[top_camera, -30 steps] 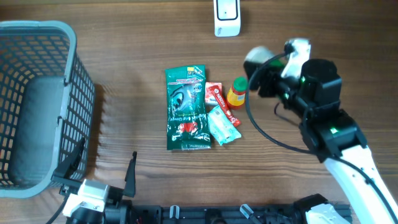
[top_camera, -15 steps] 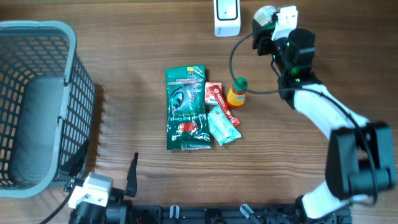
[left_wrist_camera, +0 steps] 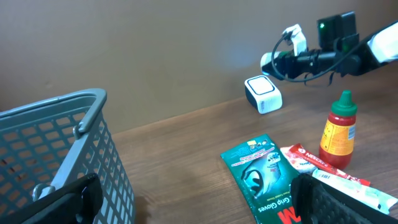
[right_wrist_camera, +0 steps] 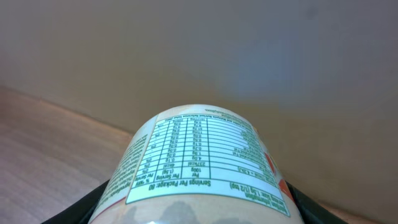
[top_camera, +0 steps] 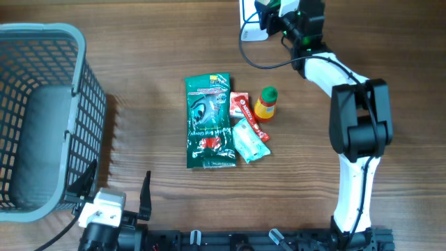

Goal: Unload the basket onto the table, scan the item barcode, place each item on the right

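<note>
Left gripper (top_camera: 115, 187), nearest us at the table's front edge, hangs with its jaws spread wide and nothing between them, just beside the grey basket (top_camera: 77, 42). Past it, at mid-table, lie a green packet (top_camera: 208, 118), a red box (top_camera: 240, 104) and a teal tube (top_camera: 249, 139), all touching. An upright sauce bottle (top_camera: 265, 104) stands at their right.

At the far edge the right gripper (top_camera: 272, 14) pinches a round labelled tub (right_wrist_camera: 199, 155), the item to be scanned, over the white scanner (top_camera: 247, 28). We cannot tell whether the two touch.

We see three ways this could fail:
- **Missed read:** the tub's nutrition panel faces the wrist camera, and we cannot see where the barcode sits. If it points away from the scanner window, nothing will register.
- **Slipping grip:** the tub is round and looks smooth, so we judge it could twist or slide between the fingers if the wrist rolls it quickly.
- **Knocked items:** the arm's cable loops close to the scanner and might nudge it. A low sweep back toward us could also topple the sauce bottle.
</note>
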